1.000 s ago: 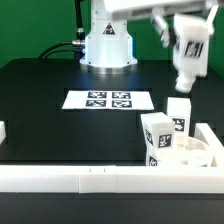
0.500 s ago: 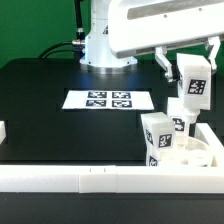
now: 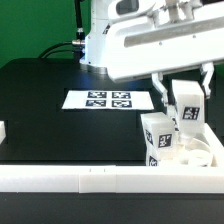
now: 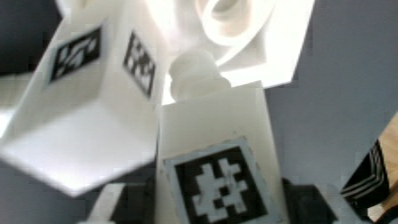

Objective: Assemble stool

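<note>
My gripper (image 3: 184, 92) is shut on a white blocky stool leg (image 3: 187, 108) with black-and-white tags. It holds the leg upright, its lower end just above the round white seat (image 3: 200, 157) at the exterior view's right front. A second tagged leg (image 3: 157, 135) stands on the seat beside the held one. In the wrist view my gripper (image 4: 217, 207) clamps the held leg (image 4: 222, 180), whose tag faces the camera. The other leg (image 4: 98, 90) stands close beside it, and the seat (image 4: 244, 35) lies beyond.
The marker board (image 3: 110, 100) lies mid-table. A long white border rail (image 3: 80, 178) runs along the front edge and up the right side. The robot base (image 3: 107, 45) stands at the back. A small white part (image 3: 3, 130) sits at the exterior view's left edge.
The arm has come down with the leg, bringing it from above the seat to close beside the standing leg.
</note>
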Controlling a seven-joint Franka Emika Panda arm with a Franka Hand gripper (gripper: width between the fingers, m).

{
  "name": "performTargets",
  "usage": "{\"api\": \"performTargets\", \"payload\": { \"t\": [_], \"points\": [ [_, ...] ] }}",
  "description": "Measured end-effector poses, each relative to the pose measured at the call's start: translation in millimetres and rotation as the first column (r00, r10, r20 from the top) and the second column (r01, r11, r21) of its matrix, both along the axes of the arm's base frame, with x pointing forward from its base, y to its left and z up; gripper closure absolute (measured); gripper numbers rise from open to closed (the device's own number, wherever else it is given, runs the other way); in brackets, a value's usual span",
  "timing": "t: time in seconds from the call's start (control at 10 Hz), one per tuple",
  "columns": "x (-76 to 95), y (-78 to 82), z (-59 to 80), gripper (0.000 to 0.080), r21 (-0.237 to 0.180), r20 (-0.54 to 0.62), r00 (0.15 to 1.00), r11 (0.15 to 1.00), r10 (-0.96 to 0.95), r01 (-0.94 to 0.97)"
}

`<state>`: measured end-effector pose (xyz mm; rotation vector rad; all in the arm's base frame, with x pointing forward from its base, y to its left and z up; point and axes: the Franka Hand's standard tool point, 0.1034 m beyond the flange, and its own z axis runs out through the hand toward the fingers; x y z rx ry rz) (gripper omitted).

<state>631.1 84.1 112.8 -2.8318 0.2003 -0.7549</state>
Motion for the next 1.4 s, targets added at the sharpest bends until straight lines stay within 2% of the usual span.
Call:
{"api": "performTargets", "payload": {
  "t": [0.1,0.3,0.7,1.0,1.3,1.4],
  "points": [
    [1.1,3.6,6.2,0.0476,0.007,0.006,1.000,1.000,-0.007,0.007],
    [-0.5,1.4,1.1,0.0476,0.005,-0.002,1.000,1.000,-0.008,0.008],
    [-0.8,1.5,-0.4,0.0476,0.008,-0.005,1.000,1.000,-0.011,0.011],
    [-4.6,2.5,-15.2,0.0476,0.007,-0.017,1.000,1.000,-0.026,0.026],
    [-10.6,22.5,-24.0,0.0476,0.037,-0.032,0.998,0.998,-0.045,0.046],
    [-9.9,22.9,-24.7,0.0476,0.031,-0.020,0.998,0.998,-0.054,0.055]
  ]
}}
